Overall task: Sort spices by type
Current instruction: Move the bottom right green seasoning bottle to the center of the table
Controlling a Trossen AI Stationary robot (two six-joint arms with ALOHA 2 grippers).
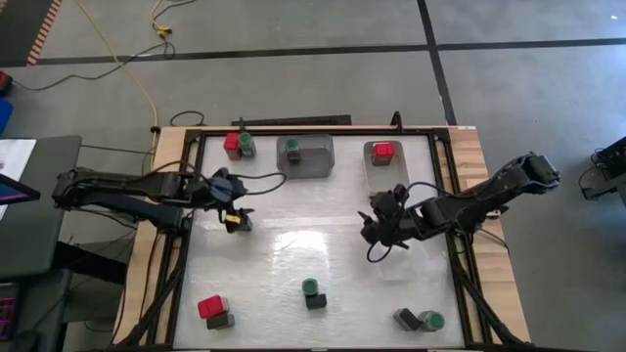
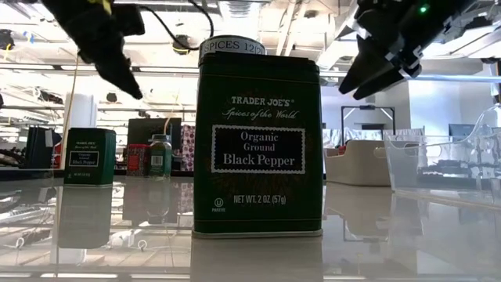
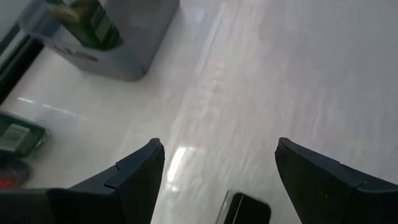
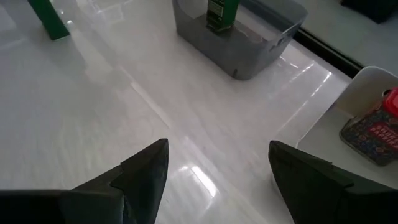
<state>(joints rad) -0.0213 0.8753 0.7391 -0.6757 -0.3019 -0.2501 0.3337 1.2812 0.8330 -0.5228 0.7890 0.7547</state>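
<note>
**Grippers both empty, spices all over the place**

Left gripper (image 1: 233, 207) sits left of centre in the overhead shot, fingers spread with nothing between them. It's hovering right over a small dark container (image 1: 235, 223), probably lining up a pick. The right gripper (image 1: 380, 227) is right of centre, also spread and empty, parked near the white tray (image 1: 373, 168) that already has a red-topped spice (image 1: 383, 151) in it.

So the counter (image 1: 284, 264) is only part sorted, I'd guess. The grey tray (image 1: 321, 154) at top centre holds one green-lidded jar (image 1: 291, 149), and there's a red and green pair (image 1: 240, 145) loose at upper left. Along the bottom edge: a red and dark pair (image 1: 216, 312) on the left, a black pepper tin (image 1: 314, 294) in the middle, another dark and green pair (image 1: 420, 319) on the right.

Nothing really blocks either arm. The paired ones touch each other though, so grabbing one cleanly looks fiddly.
</note>
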